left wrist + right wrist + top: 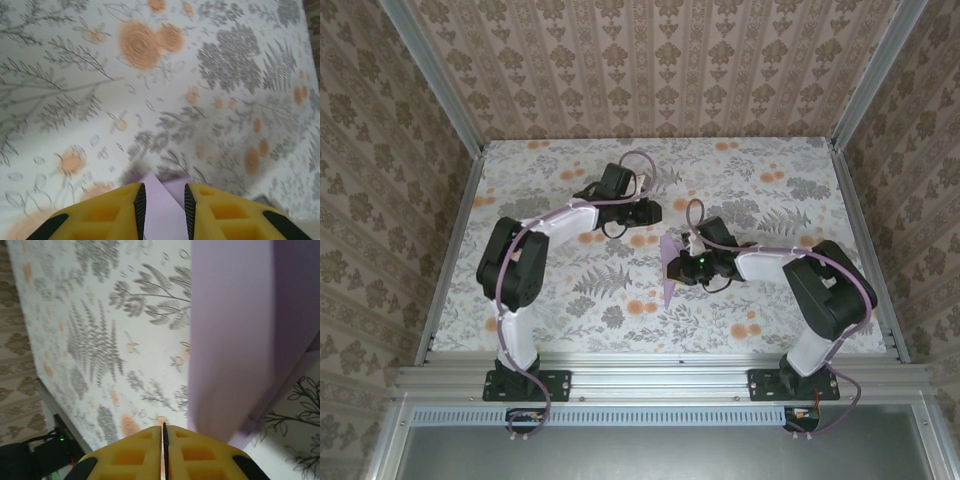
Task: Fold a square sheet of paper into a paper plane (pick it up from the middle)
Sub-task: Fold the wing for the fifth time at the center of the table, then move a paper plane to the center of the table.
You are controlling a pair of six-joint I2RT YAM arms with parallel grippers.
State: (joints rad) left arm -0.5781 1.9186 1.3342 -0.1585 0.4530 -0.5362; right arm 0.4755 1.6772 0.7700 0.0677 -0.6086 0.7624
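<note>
My left fingers [100, 215] stand apart, and the lilac sheet [162, 212] shows in the gap between them, its tip toward 12 o'clock. I cannot tell whether they touch it. My right fingers [135, 455] press together to 1 hairline seam, with the sheet looming at 1 o'clock; whether any of it is caught I cannot tell. From above, the sheet is a narrow pointed shape near the middle of the floral table [800, 190], with my right gripper [684, 262] at its 2 o'clock and my left gripper [648, 212] at its 11 o'clock.

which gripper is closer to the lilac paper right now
Right. In the top view the right gripper is against the paper; the left gripper sits just past its far end.
</note>
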